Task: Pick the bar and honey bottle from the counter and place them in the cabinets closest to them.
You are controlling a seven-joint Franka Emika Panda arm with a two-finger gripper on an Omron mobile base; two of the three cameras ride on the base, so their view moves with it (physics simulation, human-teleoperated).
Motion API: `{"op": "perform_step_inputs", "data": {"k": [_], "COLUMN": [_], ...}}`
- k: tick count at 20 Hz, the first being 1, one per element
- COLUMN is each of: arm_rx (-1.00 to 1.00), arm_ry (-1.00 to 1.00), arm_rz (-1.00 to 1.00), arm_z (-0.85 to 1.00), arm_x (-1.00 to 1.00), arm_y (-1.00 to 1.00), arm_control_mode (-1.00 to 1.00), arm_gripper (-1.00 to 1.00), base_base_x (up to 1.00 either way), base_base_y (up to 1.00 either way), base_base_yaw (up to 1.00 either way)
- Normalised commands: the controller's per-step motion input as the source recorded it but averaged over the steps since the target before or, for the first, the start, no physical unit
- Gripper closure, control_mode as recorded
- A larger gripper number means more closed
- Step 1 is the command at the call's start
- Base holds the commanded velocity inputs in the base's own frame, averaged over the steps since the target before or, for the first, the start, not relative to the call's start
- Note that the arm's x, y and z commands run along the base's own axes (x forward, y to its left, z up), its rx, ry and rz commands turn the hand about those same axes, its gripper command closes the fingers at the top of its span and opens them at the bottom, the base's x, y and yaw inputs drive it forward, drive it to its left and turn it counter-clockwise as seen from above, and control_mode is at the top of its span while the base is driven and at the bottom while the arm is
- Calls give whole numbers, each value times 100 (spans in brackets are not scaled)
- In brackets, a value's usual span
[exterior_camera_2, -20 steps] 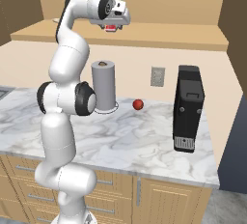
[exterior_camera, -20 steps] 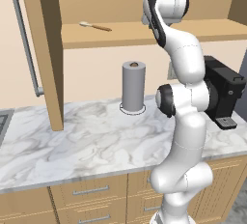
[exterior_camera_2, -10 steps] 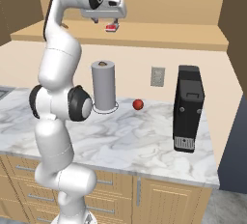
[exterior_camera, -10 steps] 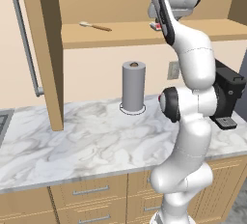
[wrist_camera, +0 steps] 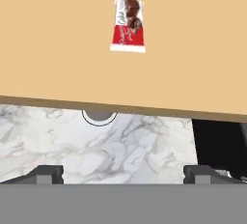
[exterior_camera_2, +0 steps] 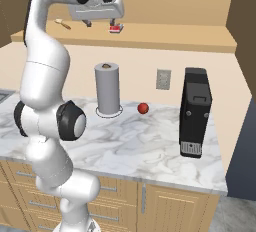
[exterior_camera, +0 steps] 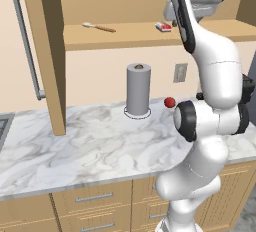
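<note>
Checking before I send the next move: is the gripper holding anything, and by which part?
Nothing is held. The gripper is open and empty, and the bar lies apart from it on the cabinet shelf.

1. A beige wall [exterior_camera_2: 145, 61] rises behind the worktop.
2. A grey wall socket [exterior_camera_2: 163, 79] sits on that wall.
3. Just right of the socket stands a black appliance [exterior_camera_2: 195, 112].
4. Left of the socket stands a tall grey cylinder [exterior_camera_2: 107, 88].
5. A small red ball [exterior_camera_2: 143, 108] lies below the socket.

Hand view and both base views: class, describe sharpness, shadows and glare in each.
Hand view: the bar on the shelf is sharp, barely shadowed. Left base view: even light, no glare on the counter. Right base view: the grey cylinder is crisp, its shadow faint.
</note>
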Motion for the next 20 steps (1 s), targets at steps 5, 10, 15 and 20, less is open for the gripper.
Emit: {"op": "perform_step_inputs", "data": {"k": [5, 10, 15, 20], "arm_rx": [-3, 0, -10, -17], "arm_ry": [0, -1, -3, -5], "arm_rz": [2, 0, 1, 7], "arm_z": [-8, -28, -74, -100], "arm_x": [-100, -100, -95, -73], "arm_y": [2, 2, 18, 34], "arm_control_mode": [-100, -100, -100, -100], "arm_gripper": [-100, -100, -100, -100], "base_base_x": [0, 0, 0, 0], "base_base_y": [0, 0, 0, 0], "base_base_yaw": [0, 0, 0, 0]}}
